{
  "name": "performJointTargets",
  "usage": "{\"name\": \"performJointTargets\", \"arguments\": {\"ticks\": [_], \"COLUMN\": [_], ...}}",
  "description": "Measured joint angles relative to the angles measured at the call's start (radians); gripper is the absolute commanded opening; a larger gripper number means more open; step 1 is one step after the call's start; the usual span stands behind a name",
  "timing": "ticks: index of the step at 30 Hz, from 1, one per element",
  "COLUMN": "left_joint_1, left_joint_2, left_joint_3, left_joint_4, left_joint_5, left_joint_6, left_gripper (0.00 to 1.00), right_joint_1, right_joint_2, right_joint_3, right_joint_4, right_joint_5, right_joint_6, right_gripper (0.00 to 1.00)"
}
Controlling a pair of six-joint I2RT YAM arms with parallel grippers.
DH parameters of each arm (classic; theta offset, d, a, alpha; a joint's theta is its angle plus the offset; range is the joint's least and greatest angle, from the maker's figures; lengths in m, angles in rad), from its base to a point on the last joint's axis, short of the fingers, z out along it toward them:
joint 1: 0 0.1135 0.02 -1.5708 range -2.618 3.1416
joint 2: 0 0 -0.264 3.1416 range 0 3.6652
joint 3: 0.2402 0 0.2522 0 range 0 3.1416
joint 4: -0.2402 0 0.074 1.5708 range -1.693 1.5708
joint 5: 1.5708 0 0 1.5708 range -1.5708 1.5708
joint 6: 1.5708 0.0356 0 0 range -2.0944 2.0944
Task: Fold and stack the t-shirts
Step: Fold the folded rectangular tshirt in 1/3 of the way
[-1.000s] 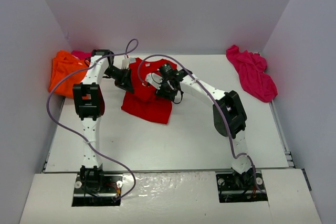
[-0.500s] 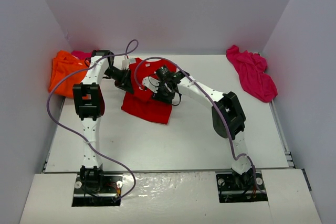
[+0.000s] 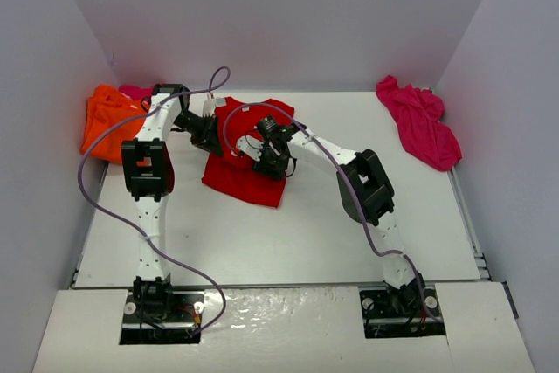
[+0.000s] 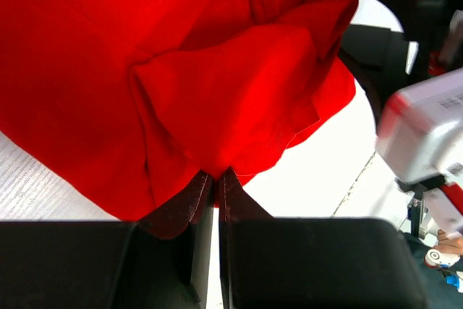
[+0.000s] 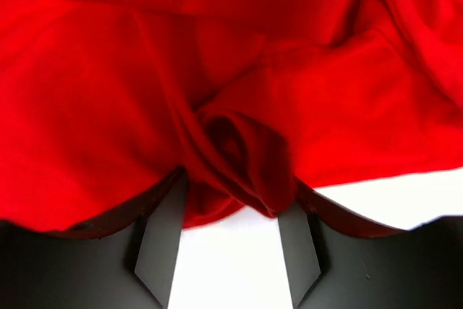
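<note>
Soft, even light falls from overhead. The white table is bright, with only faint shadows under the arms. The near strip has a wrinkled, glossy sheen. Close up, the red t-shirt looks heavily saturated, its deeper folds darkening, and the black foreground turns soft and featureless.
</note>
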Motion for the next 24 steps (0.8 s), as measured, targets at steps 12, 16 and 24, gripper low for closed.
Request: {"name": "performJointTargets", "arguments": {"ticks": [12, 16, 24], "left_joint_1": [0.0, 0.0, 0.0], "left_joint_2": [-0.005, -0.023, -0.099], "left_joint_3": [-0.003, -0.006, -0.021], "left_joint_4": [0.018, 0.029, 0.059], "left_joint_5": [0.004, 0.007, 0.021], "left_joint_6": [-0.034, -0.051, -0.086], "left_gripper": [0.0, 0.0, 0.0], "right_joint_1": [-0.018, -0.003, 0.046], "right_joint_2": [0.022, 0.019, -0.053], "right_joint_3": [0.027, 0.035, 0.041], "right_joint_4": [-0.002, -0.004, -0.006], "right_joint_5": [-0.013, 0.034, 0.15], "right_joint_6": [-0.001, 0.017, 0.036], "right_gripper": [0.03, 0.04, 0.06]}}
